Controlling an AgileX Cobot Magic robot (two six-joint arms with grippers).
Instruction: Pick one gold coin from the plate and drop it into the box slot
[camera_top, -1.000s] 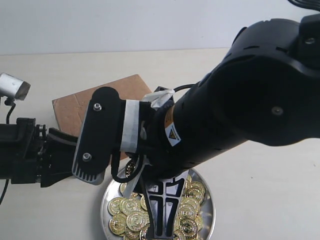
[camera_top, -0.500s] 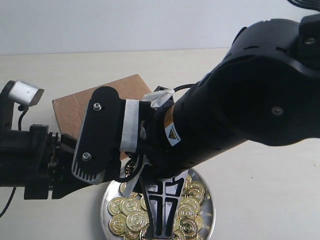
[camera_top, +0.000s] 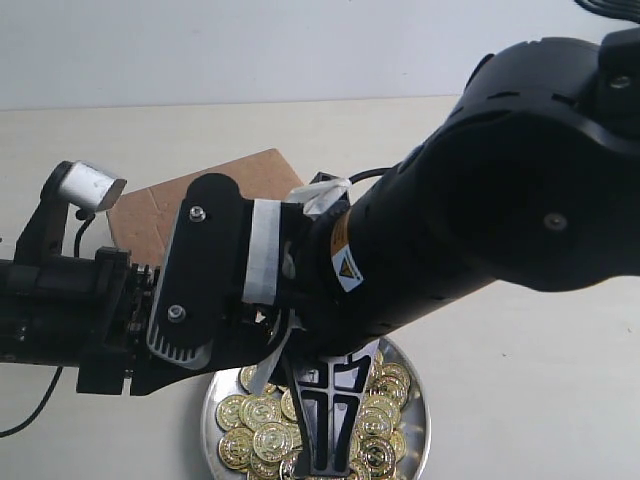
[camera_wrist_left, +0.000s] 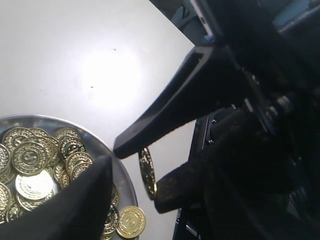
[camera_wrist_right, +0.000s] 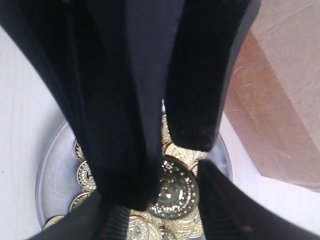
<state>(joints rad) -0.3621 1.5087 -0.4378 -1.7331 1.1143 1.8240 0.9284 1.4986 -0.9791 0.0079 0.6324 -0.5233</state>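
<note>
My right gripper (camera_top: 322, 445) hangs over the silver plate (camera_top: 208, 420), which holds several gold coins (camera_top: 262, 436). It is shut on one gold coin (camera_wrist_right: 176, 189) by the rim, face-on in the right wrist view. In the left wrist view this coin (camera_wrist_left: 147, 172) stands on edge above the plate (camera_wrist_left: 60, 122). My left gripper (camera_wrist_left: 132, 180) is open beside it, one finger (camera_wrist_left: 82, 200) apart from the coin. In the exterior view the right wrist hides the left jaws. The brown box (camera_top: 150, 215) lies behind the left arm; its slot does not show.
The right arm's bulky links (camera_top: 480, 200) overhang the middle of the table. The left arm (camera_top: 70, 305) reaches in low from the left. The box corner (camera_wrist_right: 280, 90) lies close to the plate (camera_wrist_right: 52, 170). White table surrounds both.
The left arm has slid right, under the right wrist and toward the held coin, and its wrist camera has swung round. The right arm and coin have stayed still.
</note>
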